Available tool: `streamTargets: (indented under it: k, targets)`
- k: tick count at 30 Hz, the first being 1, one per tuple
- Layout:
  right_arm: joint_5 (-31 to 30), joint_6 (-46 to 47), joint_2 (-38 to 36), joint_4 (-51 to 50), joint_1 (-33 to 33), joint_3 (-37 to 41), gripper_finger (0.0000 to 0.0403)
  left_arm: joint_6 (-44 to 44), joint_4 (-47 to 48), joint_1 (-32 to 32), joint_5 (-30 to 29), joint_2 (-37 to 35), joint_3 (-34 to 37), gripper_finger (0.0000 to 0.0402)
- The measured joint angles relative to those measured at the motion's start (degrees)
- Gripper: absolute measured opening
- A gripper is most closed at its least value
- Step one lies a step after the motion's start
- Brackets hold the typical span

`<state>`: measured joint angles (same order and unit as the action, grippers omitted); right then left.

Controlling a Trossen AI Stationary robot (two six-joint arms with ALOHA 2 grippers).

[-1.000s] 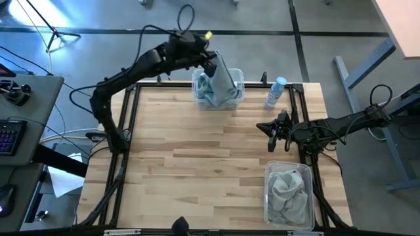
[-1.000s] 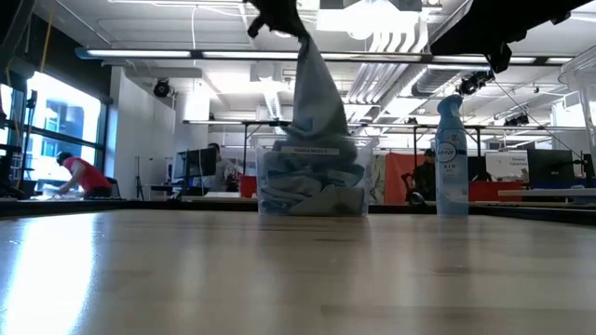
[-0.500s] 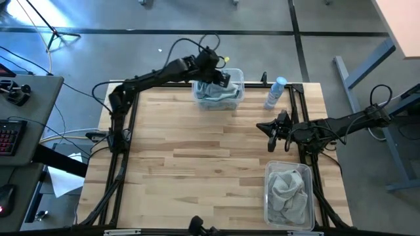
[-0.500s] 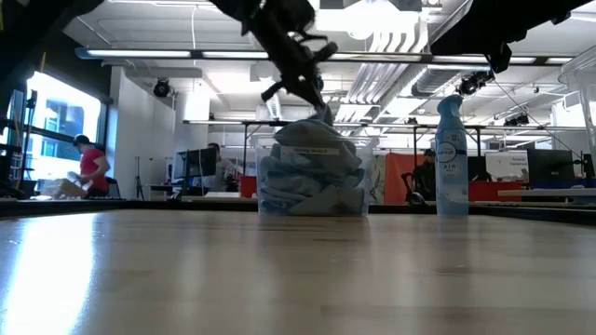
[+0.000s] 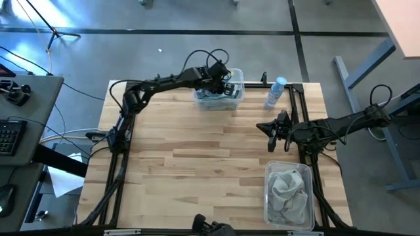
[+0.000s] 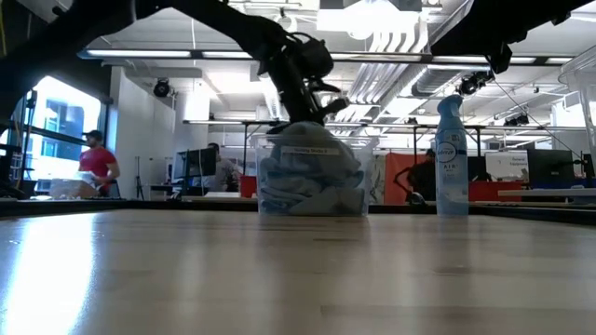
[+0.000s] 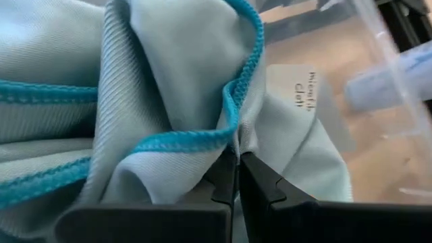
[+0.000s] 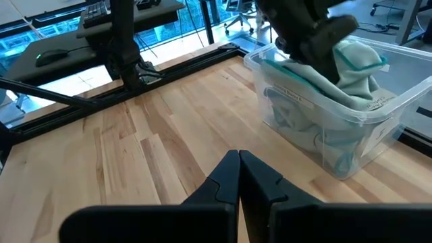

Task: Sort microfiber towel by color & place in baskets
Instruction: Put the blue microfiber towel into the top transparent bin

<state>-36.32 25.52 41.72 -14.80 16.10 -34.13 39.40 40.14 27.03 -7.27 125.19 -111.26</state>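
Wooden table (image 5: 197,157): two baskets (image 5: 218,99), spray bottle (image 5: 275,93).

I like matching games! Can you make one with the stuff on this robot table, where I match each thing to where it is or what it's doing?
Things:
1. teal towel
2. grey towel
3. spray bottle
4. right tool

Places or states:
A. standing upright on the table's far edge
B. shut and empty, waiting over the table
C. lying in the near basket
D. pinched by the left tool in the far basket

Pairs: 1-D, 2-C, 3-A, 4-B
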Motion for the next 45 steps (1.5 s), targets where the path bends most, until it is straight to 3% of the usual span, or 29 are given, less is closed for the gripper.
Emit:
streamTargets:
  k: [8, 23, 37, 45]
  targets:
    - [2.12, 0.01, 0.02, -0.09, 0.00, 0.00, 0.0000, 2.01, -0.54, 0.72, 0.19, 1.72, 0.00, 0.0008]
    - [2.30, 0.01, 0.02, -0.95, 0.02, 0.00, 0.0000, 7.03, -0.64, 1.24, 0.98, 5.64, -0.07, 0.0109]
    - [2.28, 0.04, -0.01, -2.59, 0.02, 0.00, 0.0000, 8.47, -0.55, 1.90, 2.51, 7.04, -0.24, 0.0113]
    - [2.28, 0.04, 0.02, -2.59, 0.00, 0.00, 0.0000, 1.60, -0.01, 1.75, 3.97, 3.10, -2.93, 0.0113]
